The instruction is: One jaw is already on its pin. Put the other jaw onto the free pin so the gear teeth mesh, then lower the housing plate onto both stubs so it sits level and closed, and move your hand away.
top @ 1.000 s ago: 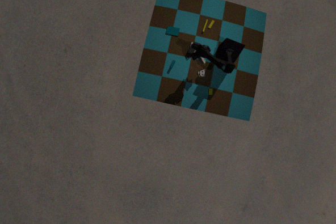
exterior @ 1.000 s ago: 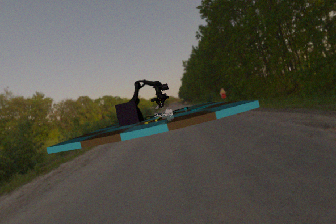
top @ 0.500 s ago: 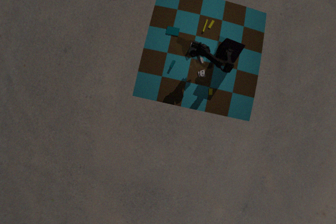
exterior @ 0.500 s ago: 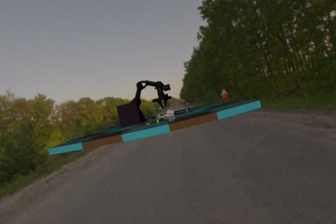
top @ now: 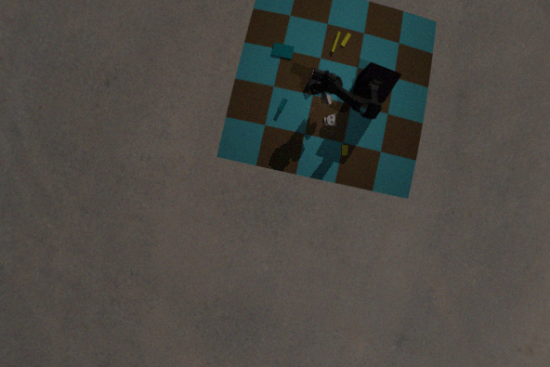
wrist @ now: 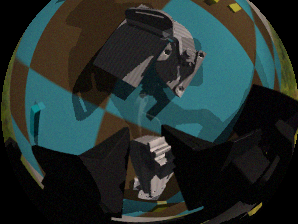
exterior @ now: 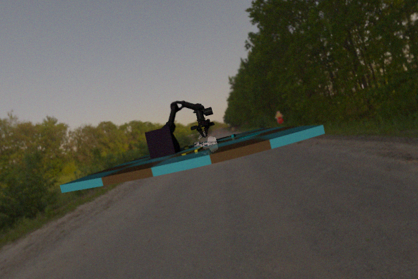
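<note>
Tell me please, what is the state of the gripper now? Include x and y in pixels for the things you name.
Gripper (top: pixel 307 94) (exterior: pixel 204 136) (wrist: pixel 145 131): closed on the pale toothed part (wrist: pixel 159 150).
</note>
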`<control>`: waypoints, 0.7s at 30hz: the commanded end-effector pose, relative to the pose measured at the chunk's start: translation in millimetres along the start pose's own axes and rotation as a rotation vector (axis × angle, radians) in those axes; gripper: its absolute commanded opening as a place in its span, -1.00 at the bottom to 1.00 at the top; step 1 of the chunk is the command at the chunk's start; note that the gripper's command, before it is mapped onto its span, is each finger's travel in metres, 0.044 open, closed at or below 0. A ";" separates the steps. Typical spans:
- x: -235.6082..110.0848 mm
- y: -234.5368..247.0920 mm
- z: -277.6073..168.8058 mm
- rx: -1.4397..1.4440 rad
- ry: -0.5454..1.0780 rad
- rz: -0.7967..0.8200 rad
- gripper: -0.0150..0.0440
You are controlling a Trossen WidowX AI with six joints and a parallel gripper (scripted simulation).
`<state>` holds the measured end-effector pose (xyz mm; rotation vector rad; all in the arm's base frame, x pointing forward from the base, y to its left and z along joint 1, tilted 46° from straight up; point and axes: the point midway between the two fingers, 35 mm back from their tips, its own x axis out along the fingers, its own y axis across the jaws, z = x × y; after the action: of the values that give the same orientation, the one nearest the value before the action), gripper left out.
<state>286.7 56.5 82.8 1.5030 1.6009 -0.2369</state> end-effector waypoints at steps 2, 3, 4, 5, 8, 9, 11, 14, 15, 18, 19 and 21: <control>8.6 -0.4 0.8 0.006 -0.001 -0.001 -0.37; 10.2 -0.3 0.9 0.006 -0.001 -0.001 -0.37; 11.8 -0.3 0.9 0.006 -0.001 -0.001 -0.37; 13.4 -0.2 0.9 0.006 -0.001 0.000 -0.37; 18.2 -0.1 0.9 0.005 -0.001 0.000 -0.37; 19.8 -0.1 0.9 0.005 -0.001 0.000 -0.37; 23.0 -0.1 0.8 0.005 -0.001 0.001 -0.37; 27.8 -0.1 0.7 0.005 -0.001 0.001 -0.37; 29.4 -0.1 0.6 0.005 -0.001 0.001 -0.37; 34.1 -0.2 0.2 0.004 0.000 0.002 -0.37; 35.7 -0.2 0.1 0.004 0.000 0.003 -0.37; 38.8 -0.3 -0.2 0.004 0.000 0.003 -0.37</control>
<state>291.9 80.6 60.0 1.5051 1.5985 -0.2309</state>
